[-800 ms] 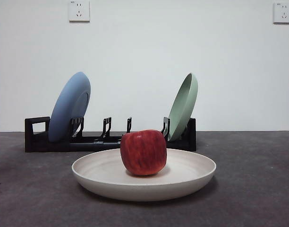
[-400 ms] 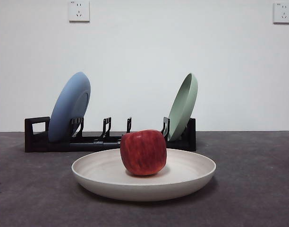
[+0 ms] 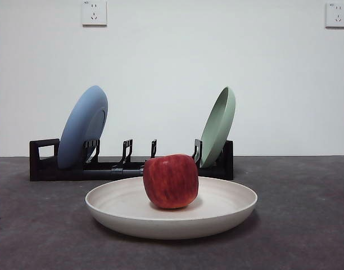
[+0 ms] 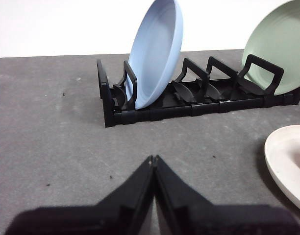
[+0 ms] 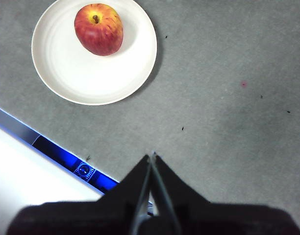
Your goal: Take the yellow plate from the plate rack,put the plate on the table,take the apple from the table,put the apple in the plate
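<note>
Now the apple [image 3: 171, 181] sits in the yellow plate [image 3: 217, 216] — both arms clear.

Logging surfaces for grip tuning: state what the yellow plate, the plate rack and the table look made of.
The yellow plate: matte cream, faint concentric rings, no gloss; probably plastic or fibre composite, possibly unglazed ceramic. The plate rack: black, dull sheen, moulded-looking prongs; likely plastic. The table: dark grey, mottled, non-reflective; perhaps a mat or felt-like cover.
</note>
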Motion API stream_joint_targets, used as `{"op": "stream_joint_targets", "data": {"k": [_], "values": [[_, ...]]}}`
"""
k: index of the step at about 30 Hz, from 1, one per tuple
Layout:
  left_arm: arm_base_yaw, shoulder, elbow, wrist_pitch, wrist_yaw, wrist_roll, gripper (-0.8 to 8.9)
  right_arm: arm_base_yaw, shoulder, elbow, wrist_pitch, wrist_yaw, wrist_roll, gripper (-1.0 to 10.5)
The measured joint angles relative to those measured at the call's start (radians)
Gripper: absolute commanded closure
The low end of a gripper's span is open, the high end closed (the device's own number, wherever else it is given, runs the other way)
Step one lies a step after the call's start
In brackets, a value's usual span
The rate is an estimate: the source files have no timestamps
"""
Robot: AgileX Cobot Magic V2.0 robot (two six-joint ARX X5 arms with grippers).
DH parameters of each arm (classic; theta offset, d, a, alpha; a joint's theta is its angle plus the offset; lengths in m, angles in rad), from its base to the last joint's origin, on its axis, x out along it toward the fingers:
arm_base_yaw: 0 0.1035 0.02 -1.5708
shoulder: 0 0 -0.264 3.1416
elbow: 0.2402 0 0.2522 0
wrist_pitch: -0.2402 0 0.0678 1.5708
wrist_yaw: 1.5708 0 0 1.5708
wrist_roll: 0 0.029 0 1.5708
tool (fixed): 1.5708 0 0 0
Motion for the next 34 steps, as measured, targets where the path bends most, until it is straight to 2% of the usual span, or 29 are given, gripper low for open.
{"op": "stream_joint_targets", "data": {"k": [17, 21, 25, 28, 30, 33, 34], "values": [[0.000, 0.010, 0.000, 0.001, 0.000, -0.006, 8.17, -0.002, 0.000, 0.000, 0.000, 0.001, 0.000, 9.5], [0.000, 0.010, 0.000, 0.001, 0.000, -0.006, 8.17, -0.044, -0.029, 0.000, 0.008, 0.033, -0.014, 9.5], [0.000, 0.010, 0.000, 0.001, 0.000, -0.006, 8.17, -0.151, -0.115, -0.011, 0.163, 0.037, -0.045, 9.5], [0.000, 0.010, 0.000, 0.002, 0.000, -0.006, 8.17, -0.274, -0.202, -0.056, 0.354, -0.006, -0.063, 9.5], [0.000, 0.012, 0.000, 0.002, 0.000, -0.006, 8.17, -0.373, -0.265, -0.109, 0.483, -0.067, -0.077, 9.5], [0.000, 0.016, 0.000, 0.002, -0.001, -0.006, 8.17, -0.608, -0.424, -0.280, 0.767, -0.234, -0.122, 9.5], [0.000, 0.017, 0.000, 0.002, 0.000, -0.006, 8.17, -0.665, -0.467, -0.336, 0.838, -0.259, -0.138, 9.5]]}}
